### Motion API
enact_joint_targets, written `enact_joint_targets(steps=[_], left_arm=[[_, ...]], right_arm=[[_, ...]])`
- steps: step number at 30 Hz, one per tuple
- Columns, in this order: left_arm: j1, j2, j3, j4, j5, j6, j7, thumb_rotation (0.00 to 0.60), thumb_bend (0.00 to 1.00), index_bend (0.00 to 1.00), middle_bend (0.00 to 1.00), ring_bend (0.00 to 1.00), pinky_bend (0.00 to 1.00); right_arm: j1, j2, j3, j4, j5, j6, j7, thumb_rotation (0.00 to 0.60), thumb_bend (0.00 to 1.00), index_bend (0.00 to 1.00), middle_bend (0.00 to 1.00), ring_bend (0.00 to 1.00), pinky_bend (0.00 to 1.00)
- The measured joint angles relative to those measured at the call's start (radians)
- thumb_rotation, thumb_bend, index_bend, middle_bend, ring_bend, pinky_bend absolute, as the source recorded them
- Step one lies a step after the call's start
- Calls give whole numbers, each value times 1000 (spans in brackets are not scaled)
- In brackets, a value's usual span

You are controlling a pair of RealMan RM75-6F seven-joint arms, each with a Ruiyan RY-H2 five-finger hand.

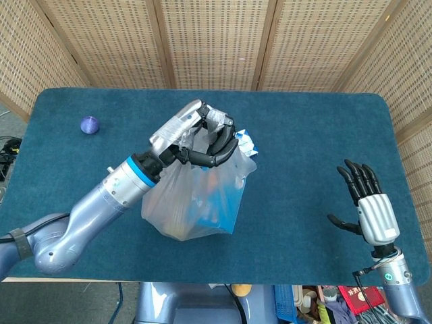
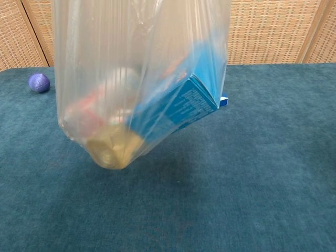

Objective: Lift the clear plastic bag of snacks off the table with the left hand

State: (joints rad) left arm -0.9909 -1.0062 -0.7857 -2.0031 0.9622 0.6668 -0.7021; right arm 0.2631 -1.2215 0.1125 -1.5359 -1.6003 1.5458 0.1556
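Observation:
My left hand point(image 1: 196, 138) grips the gathered top of the clear plastic bag point(image 1: 196, 199) above the middle of the table. The bag point(image 2: 139, 84) hangs clear of the blue cloth, its shadow on the table below it. Inside it I see a blue box point(image 2: 181, 107), a yellowish round item point(image 2: 113, 149) at the bottom and a pale packet with red on it. A small blue-and-white packet point(image 1: 246, 142) lies on the cloth behind the bag. My right hand point(image 1: 368, 206) stands open near the front right of the table, holding nothing.
A small purple ball point(image 1: 89, 124) rests near the far left of the blue table point(image 1: 317, 128). Wicker screens stand behind the table. Below the front edge there are bins with odds and ends.

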Motion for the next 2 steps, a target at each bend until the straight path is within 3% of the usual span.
enact_joint_targets(steps=[2], left_arm=[[9,27,-5,-11,8,-24,-8,600,907,826,870,750,774]], right_arm=[[-1,1,0,-2,-2,1,0,600,0,0,21,0,0]])
